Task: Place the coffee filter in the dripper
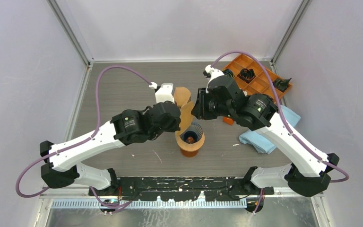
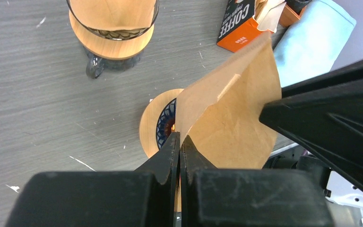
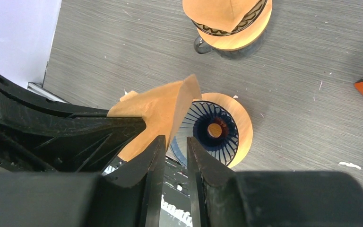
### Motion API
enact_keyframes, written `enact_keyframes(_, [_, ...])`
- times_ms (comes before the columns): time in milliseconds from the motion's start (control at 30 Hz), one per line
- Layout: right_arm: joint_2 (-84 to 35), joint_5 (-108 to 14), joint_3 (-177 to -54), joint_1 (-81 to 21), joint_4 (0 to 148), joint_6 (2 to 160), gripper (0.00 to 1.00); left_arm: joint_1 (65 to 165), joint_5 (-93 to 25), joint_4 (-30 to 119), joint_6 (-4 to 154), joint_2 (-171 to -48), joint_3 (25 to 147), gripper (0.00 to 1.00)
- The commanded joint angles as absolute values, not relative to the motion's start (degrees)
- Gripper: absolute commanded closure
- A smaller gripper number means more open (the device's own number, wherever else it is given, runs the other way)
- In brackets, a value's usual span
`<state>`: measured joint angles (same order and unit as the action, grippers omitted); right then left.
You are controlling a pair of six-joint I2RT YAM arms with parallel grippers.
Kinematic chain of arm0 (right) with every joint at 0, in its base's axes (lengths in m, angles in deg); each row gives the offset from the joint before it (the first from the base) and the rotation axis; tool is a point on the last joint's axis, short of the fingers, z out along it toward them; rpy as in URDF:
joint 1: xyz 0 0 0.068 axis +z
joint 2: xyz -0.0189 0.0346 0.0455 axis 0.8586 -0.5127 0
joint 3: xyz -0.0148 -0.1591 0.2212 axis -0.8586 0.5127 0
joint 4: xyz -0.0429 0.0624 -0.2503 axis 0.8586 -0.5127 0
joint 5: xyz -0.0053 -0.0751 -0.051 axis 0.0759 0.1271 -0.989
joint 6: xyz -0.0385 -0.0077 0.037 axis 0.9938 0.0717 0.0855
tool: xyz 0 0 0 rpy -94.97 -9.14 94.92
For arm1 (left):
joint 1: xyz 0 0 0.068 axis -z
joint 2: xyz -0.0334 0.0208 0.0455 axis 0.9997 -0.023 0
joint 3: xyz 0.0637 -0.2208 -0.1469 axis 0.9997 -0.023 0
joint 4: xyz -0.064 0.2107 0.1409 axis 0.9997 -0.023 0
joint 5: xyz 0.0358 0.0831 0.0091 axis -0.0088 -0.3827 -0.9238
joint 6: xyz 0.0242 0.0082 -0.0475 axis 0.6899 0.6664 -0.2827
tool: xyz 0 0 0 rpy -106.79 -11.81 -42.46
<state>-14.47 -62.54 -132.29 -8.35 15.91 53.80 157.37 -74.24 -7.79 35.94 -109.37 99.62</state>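
A brown paper coffee filter (image 2: 231, 109) hangs over the dripper (image 2: 163, 124), a ribbed blue-grey cone on a round wooden base. My left gripper (image 2: 179, 137) is shut on the filter's lower edge. In the top view the filter (image 1: 187, 116) stands between both grippers, just above the dripper (image 1: 190, 138). My right gripper (image 3: 176, 139) is open with a narrow gap and nothing between its fingers. The filter (image 3: 160, 106) lies just outside its left finger, and the dripper (image 3: 217, 130) shows below.
A second dripper with a filter in it (image 1: 182, 94) stands behind, also seen as the far dripper (image 3: 227, 21). An orange coffee box (image 2: 238, 26) and a light blue cloth (image 1: 269, 132) lie to the right. An orange parts tray (image 1: 257, 78) sits at the back right.
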Motion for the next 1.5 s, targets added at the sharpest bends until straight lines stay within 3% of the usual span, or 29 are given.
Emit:
enact_keyframes(0, [-13.85, -63.69, -134.94, -7.96, 15.36, 53.54, 0.7, 157.51, -76.05, -8.62, 29.41, -109.32, 101.74, 1.0])
enact_keyframes(700, [-15.26, -67.73, -134.08, -5.19, 12.15, 51.83, 0.66, 155.45, -73.18, -4.83, 23.16, -109.48, 100.55, 1.0])
enact_keyframes(1133, [-16.16, -68.14, -135.91, -5.19, 6.85, 54.6, 0.99, 153.32, -66.65, -8.34, 23.37, -107.04, 98.55, 1.0])
enact_keyframes(1467, [-17.87, -63.02, -137.86, -5.2, 3.63, 56.23, 0.99, 152.63, -62.96, -14.37, 24.83, -104.52, 97.71, 1.0])
